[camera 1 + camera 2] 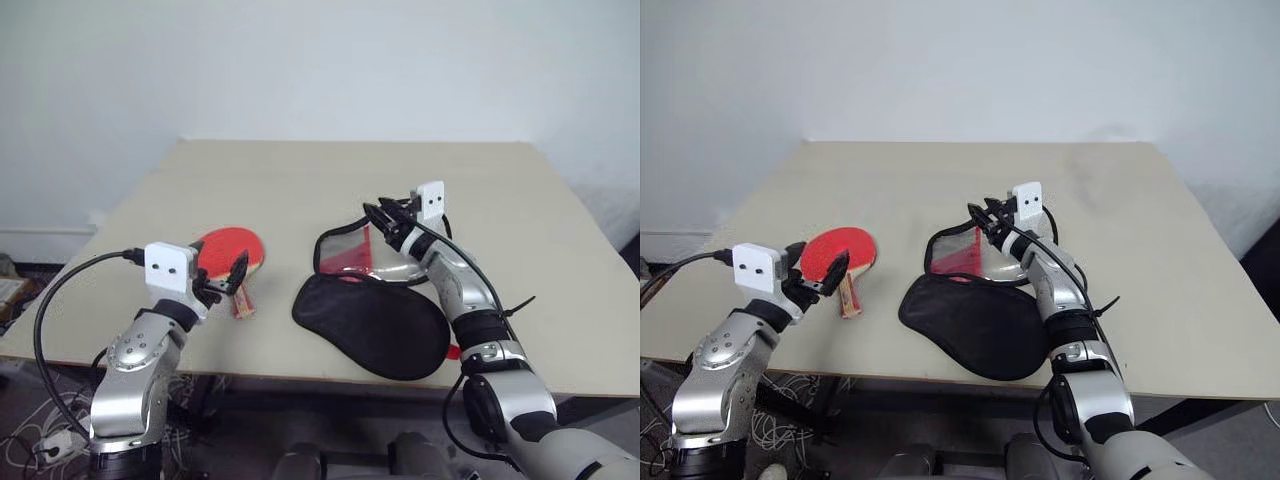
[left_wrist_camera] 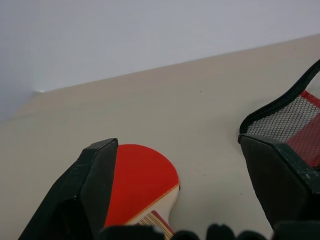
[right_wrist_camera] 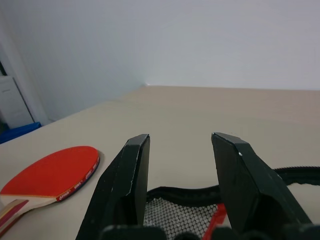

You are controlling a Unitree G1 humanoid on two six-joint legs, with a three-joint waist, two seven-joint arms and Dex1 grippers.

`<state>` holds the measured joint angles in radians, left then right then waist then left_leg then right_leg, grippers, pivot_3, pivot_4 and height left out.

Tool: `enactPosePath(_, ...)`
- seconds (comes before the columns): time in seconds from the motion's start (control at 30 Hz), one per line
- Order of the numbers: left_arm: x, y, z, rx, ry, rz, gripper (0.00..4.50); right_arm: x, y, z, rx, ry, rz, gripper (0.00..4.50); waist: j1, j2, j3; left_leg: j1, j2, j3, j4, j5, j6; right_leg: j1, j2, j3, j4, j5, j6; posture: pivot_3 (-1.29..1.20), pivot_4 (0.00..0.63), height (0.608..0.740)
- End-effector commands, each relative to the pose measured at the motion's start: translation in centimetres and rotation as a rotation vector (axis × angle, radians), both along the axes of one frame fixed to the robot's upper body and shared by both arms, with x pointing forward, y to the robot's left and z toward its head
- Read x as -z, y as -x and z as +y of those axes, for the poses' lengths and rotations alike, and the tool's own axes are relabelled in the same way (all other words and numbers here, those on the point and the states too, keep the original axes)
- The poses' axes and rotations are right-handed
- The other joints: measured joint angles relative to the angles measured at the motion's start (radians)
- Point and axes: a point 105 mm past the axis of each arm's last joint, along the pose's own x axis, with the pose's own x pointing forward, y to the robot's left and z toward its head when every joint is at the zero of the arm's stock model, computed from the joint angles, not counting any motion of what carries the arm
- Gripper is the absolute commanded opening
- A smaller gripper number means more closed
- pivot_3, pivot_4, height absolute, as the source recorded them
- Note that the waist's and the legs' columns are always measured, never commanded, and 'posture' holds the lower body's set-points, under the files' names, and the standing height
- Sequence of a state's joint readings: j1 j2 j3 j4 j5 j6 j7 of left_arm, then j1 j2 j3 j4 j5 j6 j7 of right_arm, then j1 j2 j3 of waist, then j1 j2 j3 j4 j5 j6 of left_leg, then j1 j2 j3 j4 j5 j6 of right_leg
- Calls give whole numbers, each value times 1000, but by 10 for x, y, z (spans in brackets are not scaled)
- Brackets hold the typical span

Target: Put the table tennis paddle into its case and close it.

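Observation:
The table tennis paddle (image 1: 230, 248) lies flat on the table (image 1: 300, 170), red face up, its wood handle toward the near edge. My left gripper (image 1: 225, 278) hovers open well above the table, with the paddle (image 2: 142, 175) below and ahead of its fingers (image 2: 95, 185), untouched. The case (image 1: 375, 325) lies unzipped in the middle: its black half rests flat near the front edge, and its clear, mesh-lined half (image 1: 345, 250) is tilted up behind. My right gripper (image 1: 378, 210) is open at that raised rim, and the rim (image 3: 185, 192) passes low between its fingers (image 3: 132, 175).
The beige table has bare surface behind and to the right of the case. Its near edge runs just in front of the black half. A white wall (image 1: 320, 60) stands behind. A black cable (image 1: 60, 290) loops off my left wrist beyond the table's left corner.

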<state>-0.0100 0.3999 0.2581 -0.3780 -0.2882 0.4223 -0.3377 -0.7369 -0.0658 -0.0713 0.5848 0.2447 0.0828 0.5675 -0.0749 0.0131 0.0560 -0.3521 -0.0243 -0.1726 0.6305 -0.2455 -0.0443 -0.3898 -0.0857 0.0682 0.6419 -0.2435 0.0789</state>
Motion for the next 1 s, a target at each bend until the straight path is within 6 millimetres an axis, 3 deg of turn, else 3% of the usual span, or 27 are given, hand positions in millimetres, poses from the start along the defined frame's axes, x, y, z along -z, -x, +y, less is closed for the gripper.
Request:
enactPosePath(0.03, -18, -4, -4, 20, -2, -64, 4094, -18, 2, -3, 5, -9, -63, 2128, 0, 0, 0, 0, 0, 0, 0, 0, 0, 0, 0, 0, 0, 0, 0, 0, 0, 740)
enactPosePath(0.53, -13, -4, -8, 2, -1, -61, 4094, -23, 2, 3, -60, -11, -44, 2128, -1, 0, 0, 0, 0, 0, 0, 0, 0, 0, 0, 0, 0, 0, 0, 0, 0, 740)
enactPosePath(0.7, -9, -10, -18, 2, -1, -59, 4094, -26, 1, 5, -74, 7, -60, 2128, 0, 0, 0, 0, 0, 0, 0, 0, 0, 0, 0, 0, 0, 0, 0, 0, 0, 740)
enactPosePath(1.0, 0, -15, 1, -173, -19, -34, 4094, -22, 0, 3, -70, 39, -64, 2128, -1, 0, 0, 0, 0, 0, 0, 0, 0, 0, 0, 0, 0, 0, 0, 0, 0, 740)
